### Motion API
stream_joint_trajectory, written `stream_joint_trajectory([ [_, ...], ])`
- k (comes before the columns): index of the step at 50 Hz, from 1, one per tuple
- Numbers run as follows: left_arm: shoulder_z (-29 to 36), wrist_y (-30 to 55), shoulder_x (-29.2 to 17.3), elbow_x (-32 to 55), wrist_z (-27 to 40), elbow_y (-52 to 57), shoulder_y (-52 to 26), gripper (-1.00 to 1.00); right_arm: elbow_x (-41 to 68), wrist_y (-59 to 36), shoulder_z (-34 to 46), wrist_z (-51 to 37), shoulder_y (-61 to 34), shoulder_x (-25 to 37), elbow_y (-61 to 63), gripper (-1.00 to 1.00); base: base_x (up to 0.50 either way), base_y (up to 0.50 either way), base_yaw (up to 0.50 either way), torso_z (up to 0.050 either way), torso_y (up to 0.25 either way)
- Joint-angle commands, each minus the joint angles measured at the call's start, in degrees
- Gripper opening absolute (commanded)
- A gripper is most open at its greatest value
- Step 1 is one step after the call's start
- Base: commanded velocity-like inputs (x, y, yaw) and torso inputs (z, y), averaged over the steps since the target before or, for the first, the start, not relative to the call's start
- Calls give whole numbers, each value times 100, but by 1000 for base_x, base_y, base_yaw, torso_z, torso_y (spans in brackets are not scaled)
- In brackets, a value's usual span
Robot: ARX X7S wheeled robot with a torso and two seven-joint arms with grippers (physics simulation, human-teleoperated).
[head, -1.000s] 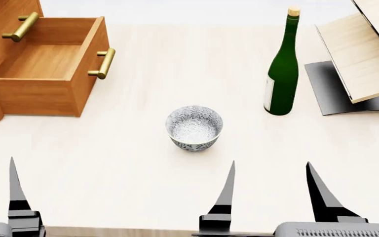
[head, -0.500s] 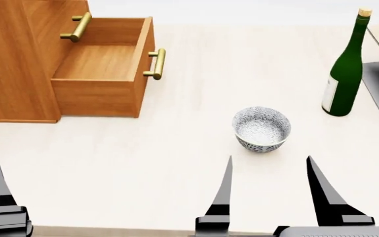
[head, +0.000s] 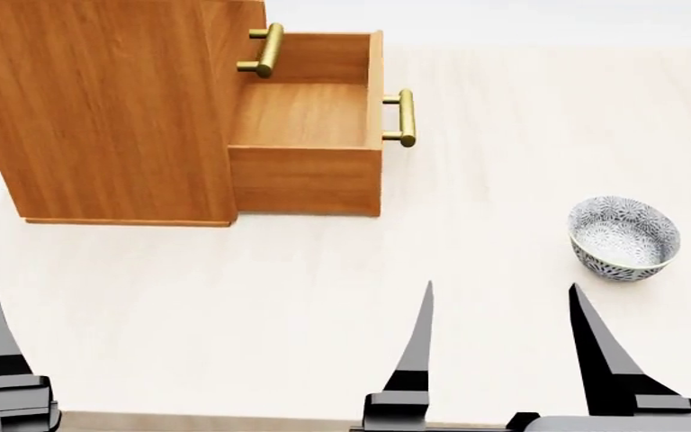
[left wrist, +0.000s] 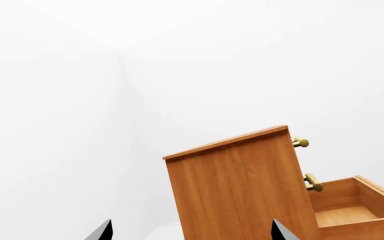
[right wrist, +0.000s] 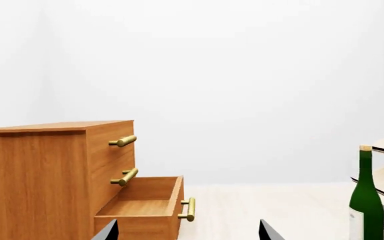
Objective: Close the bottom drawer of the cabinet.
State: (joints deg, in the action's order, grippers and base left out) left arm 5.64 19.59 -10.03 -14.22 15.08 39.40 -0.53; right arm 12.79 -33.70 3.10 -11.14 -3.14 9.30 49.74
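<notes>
Facing the pulled-out bottom drawer of the cabinet, both arms low and back.
My right gripper was spread and empty; my left gripper was spread and empty too. The drawer stuck out rightward, its front panel lying ahead of my right gripper, which seemed nearer; closing it meant a leftward push.

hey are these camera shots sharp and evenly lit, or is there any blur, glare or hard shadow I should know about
Head view: sharp and evenly lit; only a faint soft shadow under the bowl, no glare on the bottom drawer. Left wrist view: crisp but tilted, so the cabinet leans against a blank white background. Right wrist view: level, sharp, flat light; the green bottle shows a mild sheen.
</notes>
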Motion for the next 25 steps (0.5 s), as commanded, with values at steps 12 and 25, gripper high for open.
stream_joint_trajectory([
  [12,124,-1,-92,-27,105,-106,-57,100,351,17,-158,-101,-20,-9,-58,100,0,500,0,0,0],
  [25,183,-14,-126,-29,173,-150,-39,100,390,-176,-236,-362,-73,-41,-107,100,0,43,0,0,0],
])
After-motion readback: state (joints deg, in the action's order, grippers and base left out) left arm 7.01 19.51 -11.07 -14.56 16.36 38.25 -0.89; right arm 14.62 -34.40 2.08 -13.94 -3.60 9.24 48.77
